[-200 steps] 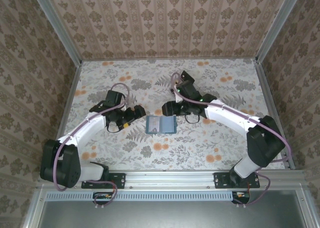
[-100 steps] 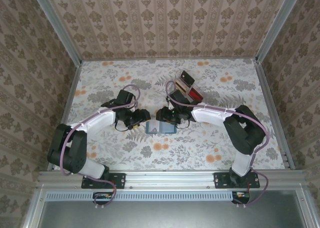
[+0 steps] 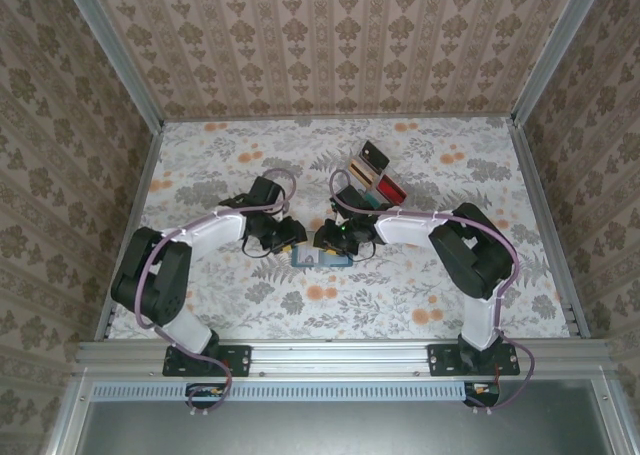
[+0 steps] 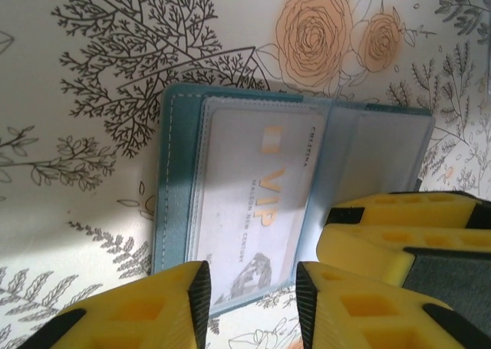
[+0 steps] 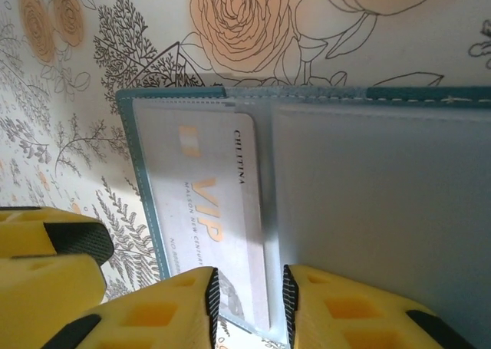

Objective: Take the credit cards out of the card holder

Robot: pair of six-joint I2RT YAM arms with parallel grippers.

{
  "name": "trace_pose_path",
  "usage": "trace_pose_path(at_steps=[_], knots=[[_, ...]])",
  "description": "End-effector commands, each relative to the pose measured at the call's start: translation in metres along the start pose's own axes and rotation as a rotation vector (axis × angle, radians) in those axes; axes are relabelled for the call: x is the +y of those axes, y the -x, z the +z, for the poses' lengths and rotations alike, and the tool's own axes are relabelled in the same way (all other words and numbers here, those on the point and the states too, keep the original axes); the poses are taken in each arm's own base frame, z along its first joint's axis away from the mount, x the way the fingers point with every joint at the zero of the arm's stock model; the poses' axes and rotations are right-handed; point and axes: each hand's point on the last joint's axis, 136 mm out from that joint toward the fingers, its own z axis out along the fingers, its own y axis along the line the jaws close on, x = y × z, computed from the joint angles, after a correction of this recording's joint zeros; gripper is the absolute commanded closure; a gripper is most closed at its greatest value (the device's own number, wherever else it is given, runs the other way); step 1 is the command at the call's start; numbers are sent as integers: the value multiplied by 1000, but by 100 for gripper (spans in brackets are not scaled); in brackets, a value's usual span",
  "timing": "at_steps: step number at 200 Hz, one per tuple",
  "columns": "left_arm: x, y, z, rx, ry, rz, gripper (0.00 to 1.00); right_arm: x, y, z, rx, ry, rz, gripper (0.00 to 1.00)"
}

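The teal card holder (image 3: 318, 260) lies open and flat on the floral table, between both grippers. In the left wrist view the card holder (image 4: 178, 172) has a white VIP credit card (image 4: 261, 203) in its clear pocket. My left gripper (image 4: 251, 295) hangs over the holder's near edge, jaws partly apart around the card's corner and gripping nothing. In the right wrist view my right gripper (image 5: 250, 291) straddles the long edge of the card (image 5: 203, 188), next to the pale inner flap (image 5: 368, 211), with a narrow gap. From above, the left gripper (image 3: 290, 237) and right gripper (image 3: 335, 237) nearly meet.
A clear compartment tray (image 3: 372, 175) with black and red contents stands just behind the right arm. Metal rails and patterned walls close in the table on three sides. The right gripper's yellow fingers (image 4: 399, 234) crowd the holder's right half.
Both arms have swung inward and now sit over the card holder. Both pairs of jaws have narrowed markedly. The holder has stayed in place.
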Motion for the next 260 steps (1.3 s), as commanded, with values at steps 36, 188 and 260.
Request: trace_pose_path(at_steps=[36,188,260], knots=[[9,4,14,8,41,13,72,-4,1,8,32,-8,12,76],[35,-12,29,55,106,-29,77,21,3,-2,16,74,-26,77],[41,-15,33,71,124,-31,77,-3,0,6,28,-13,-32,79]])
